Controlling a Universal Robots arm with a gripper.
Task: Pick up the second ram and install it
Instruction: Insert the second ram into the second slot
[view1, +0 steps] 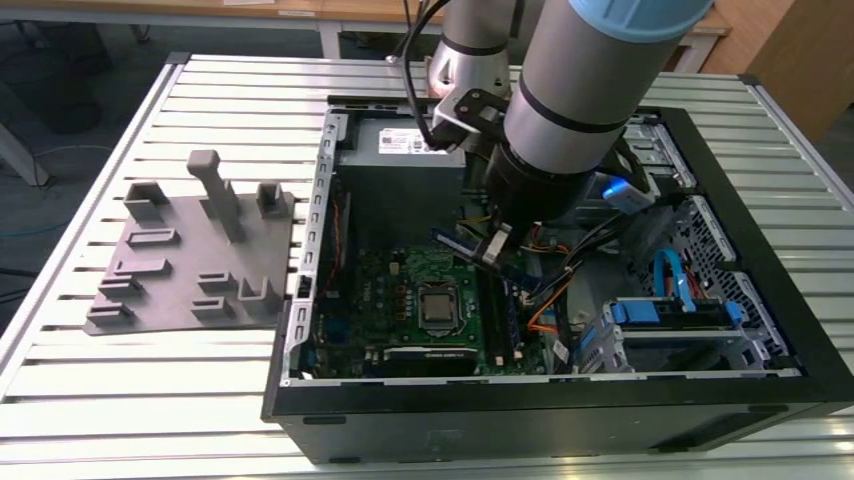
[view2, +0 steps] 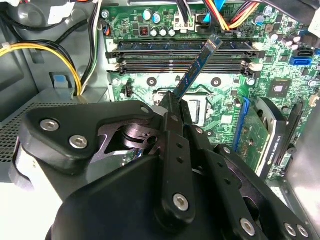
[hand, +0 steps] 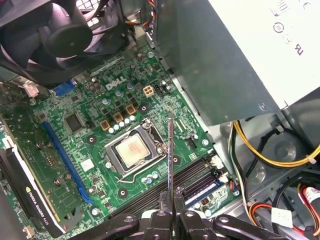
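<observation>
The claw (view2: 172, 102) is clenched on the second ram (view2: 198, 67). It holds the stick tilted in the air inside the open computer case (view1: 534, 425) on the bench (view1: 227, 90). The stick hangs over the motherboard (hand: 95, 125), near the processor socket (hand: 134, 151) and the black memory slots (view2: 150, 55), and is seated in none of them.

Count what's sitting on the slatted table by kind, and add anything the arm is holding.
Grey tray: 1
Open computer case: 1
Ram, gripped in the end effector above the motherboard: 1
Total: 3
</observation>
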